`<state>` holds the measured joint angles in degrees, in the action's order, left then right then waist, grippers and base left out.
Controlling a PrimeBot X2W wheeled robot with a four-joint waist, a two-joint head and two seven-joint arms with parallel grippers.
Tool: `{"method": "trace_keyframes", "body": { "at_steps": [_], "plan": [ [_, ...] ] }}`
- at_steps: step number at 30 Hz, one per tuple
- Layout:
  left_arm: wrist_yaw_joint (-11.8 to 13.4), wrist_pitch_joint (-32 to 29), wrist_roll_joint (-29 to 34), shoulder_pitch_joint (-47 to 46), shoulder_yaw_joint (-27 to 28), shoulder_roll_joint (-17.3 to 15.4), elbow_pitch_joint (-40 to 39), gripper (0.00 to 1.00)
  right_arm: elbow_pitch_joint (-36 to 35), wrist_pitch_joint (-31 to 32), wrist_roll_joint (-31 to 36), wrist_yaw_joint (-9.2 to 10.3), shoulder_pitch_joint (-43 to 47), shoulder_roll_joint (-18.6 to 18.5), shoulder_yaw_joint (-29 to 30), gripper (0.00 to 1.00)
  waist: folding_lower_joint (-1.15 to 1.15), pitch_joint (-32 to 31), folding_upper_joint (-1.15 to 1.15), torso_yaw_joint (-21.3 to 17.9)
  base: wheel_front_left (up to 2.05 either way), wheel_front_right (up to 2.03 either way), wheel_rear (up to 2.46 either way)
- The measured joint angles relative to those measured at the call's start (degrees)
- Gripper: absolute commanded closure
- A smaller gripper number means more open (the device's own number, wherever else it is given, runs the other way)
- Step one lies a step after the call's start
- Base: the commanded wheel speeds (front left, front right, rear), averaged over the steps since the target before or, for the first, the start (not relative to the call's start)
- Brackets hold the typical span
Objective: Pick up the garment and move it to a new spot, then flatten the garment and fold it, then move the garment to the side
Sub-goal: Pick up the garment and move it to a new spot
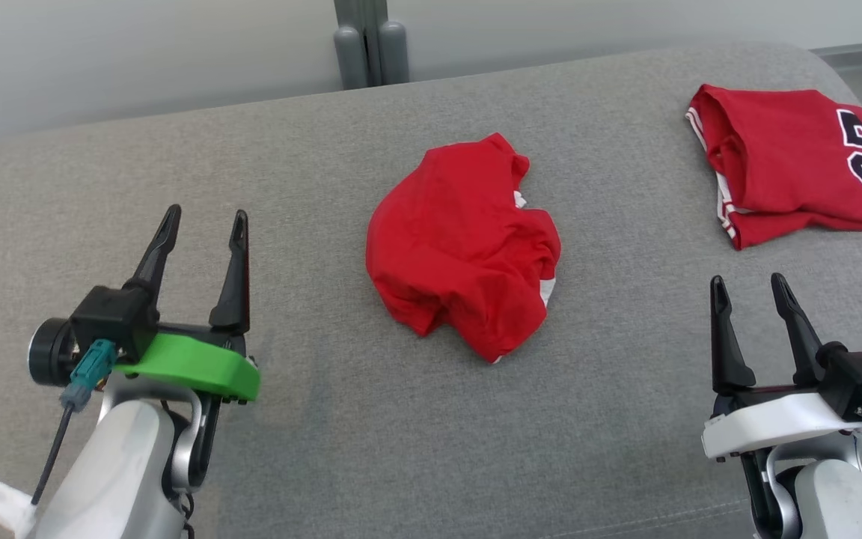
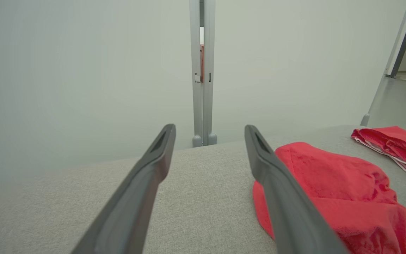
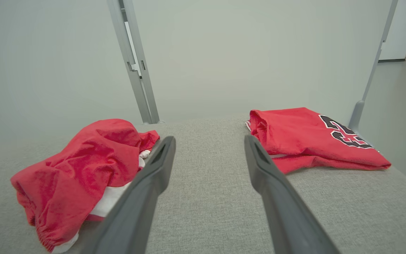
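Garment (image 1: 461,243), red and crumpled, lies on the grey cushion (image 1: 326,434) in the head view, ahead of and between both sets of fingertips, touching neither. Left gripper (image 1: 206,217) and right gripper (image 1: 747,281) each have 2 fingers spread, holding nothing. Folded red jersey (image 1: 790,165) lies beyond the right fingertips, well apart from the heap. Left wrist view: heap just right of the right-hand finger, partly hidden behind it; grey post (image 2: 203,70) stands past the gap between the fingers. Right wrist view: heap left of the fingers, jersey right of them, bare cushion between. Risk, by my judgement: pinching only 1 layer of bunched cloth, so it slips or drags; a rightward carry could disturb the jersey. Approach looks unobstructed.
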<state>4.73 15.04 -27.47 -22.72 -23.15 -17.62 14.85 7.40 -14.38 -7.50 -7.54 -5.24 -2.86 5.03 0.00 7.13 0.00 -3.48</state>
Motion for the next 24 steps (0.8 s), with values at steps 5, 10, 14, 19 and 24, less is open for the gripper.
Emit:
{"method": "trace_keyframes", "body": {
  "at_steps": [5,10,14,19,24],
  "plan": [
    [0.23,0.00,2.45,5.69,4.41,0.15,-3.68,0.00,-0.43,0.37,0.14,0.00,0.31,-0.24,-0.40,0.00,0.00,-1.37,0.00,2.75,0.00,0.00,0.00],
    [-0.76,0.09,4.19,10.17,7.23,0.38,-5.59,0.00,-0.71,0.76,0.13,0.00,0.49,-0.62,-1.16,0.00,0.00,-2.81,0.00,4.67,0.00,0.00,0.00],
    [-1.26,0.09,5.81,13.90,9.54,0.90,-6.53,0.00,-1.19,1.31,0.14,0.00,1.32,-0.64,-1.42,0.00,0.00,-4.08,0.00,5.61,0.00,0.00,0.00],
    [-2.22,0.09,6.54,18.00,12.69,2.34,-7.94,0.00,-1.77,1.88,0.13,0.01,2.22,-0.86,-1.65,0.00,0.00,-5.55,0.00,6.40,0.00,0.00,0.00],
    [-3.60,0.09,7.25,21.64,14.32,4.03,-8.77,0.00,-2.33,2.42,-1.40,0.01,3.90,-0.80,-2.18,0.00,0.00,-6.61,0.00,7.14,0.00,0.00,0.00]
  ]
}}
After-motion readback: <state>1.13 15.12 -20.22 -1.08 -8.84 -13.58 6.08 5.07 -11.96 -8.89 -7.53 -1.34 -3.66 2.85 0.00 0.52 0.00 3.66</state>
